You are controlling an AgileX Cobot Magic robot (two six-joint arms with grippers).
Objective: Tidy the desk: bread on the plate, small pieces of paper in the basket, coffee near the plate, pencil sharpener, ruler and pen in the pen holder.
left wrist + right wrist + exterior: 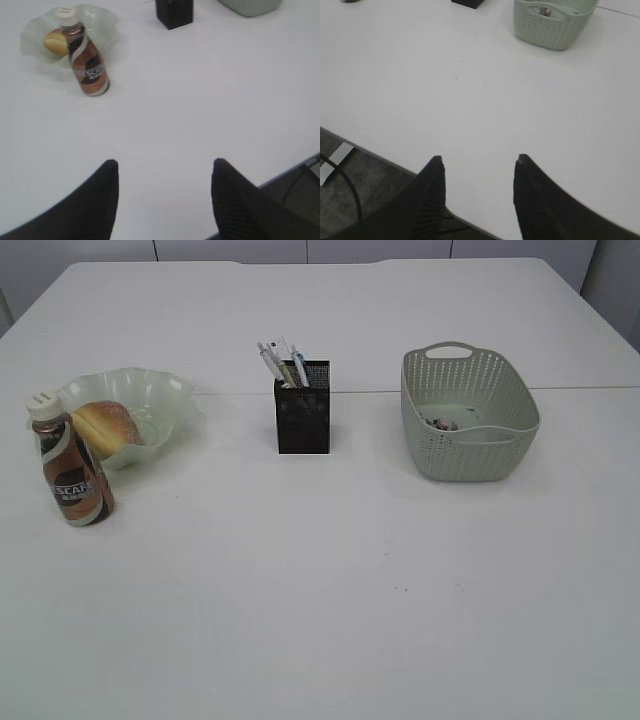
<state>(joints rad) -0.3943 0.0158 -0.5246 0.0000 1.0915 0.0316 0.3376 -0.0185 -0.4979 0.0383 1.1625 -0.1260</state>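
Both the left gripper (165, 192) and right gripper (477, 192) hang apart, holding nothing. The coffee bottle (87, 62), standing up, is nearer the left one; everything looks put away, I think.

Bread (105, 423) on plate (165, 392) — coffee (72, 475) upright beside.

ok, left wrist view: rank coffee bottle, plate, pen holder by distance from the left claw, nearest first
1. Coffee bottle, upper left, nearest the left claw.
2. Plate, just behind the bottle, holding the bread.
3. Pen holder, top edge, centre-right, farthest.
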